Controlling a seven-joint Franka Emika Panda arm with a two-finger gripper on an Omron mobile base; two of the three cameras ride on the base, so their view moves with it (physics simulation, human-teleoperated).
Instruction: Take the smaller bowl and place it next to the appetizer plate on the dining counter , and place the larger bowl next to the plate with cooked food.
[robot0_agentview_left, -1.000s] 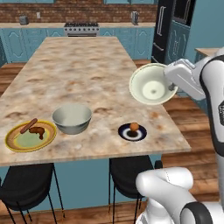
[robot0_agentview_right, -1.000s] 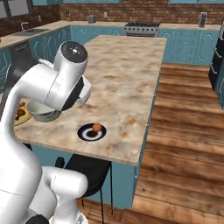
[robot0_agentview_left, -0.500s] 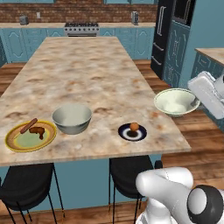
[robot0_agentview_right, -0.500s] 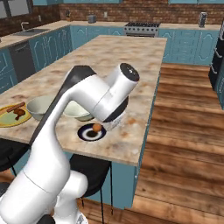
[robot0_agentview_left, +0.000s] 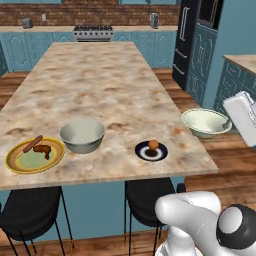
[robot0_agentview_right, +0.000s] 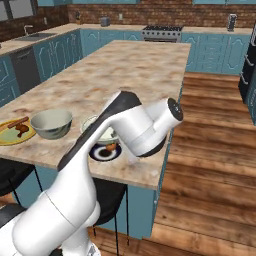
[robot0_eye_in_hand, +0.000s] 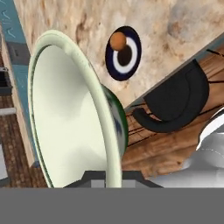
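The smaller bowl (robot0_agentview_left: 204, 122), pale cream-green inside with a dark green foot, sits level at the dining counter's (robot0_agentview_left: 95, 85) right edge, right of the small dark appetizer plate (robot0_agentview_left: 151, 150) that carries an orange ball. My gripper (robot0_agentview_left: 227, 122) is shut on the bowl's right rim. In the hand view the smaller bowl (robot0_eye_in_hand: 70, 113) stands edge-on in the gripper (robot0_eye_in_hand: 112, 176), with the appetizer plate (robot0_eye_in_hand: 124, 52) beyond it. I cannot tell whether the bowl touches the stone top. The larger bowl (robot0_agentview_left: 82, 134), grey-beige, stands beside the yellow-rimmed plate with cooked food (robot0_agentview_left: 35, 154).
Black stools (robot0_agentview_left: 27, 212) are tucked under the counter's near edge, and one stool (robot0_eye_in_hand: 175, 103) lies below the held bowl. Wooden floor runs along the right side (robot0_agentview_right: 210, 150). A second counter corner (robot0_agentview_left: 242, 62) and dark cabinets stand to the right. A stove (robot0_agentview_left: 93, 32) is at the back.
The bowl swung from high and tilted at the right of the counter down to level at the counter's right edge. The other dishes stayed put.
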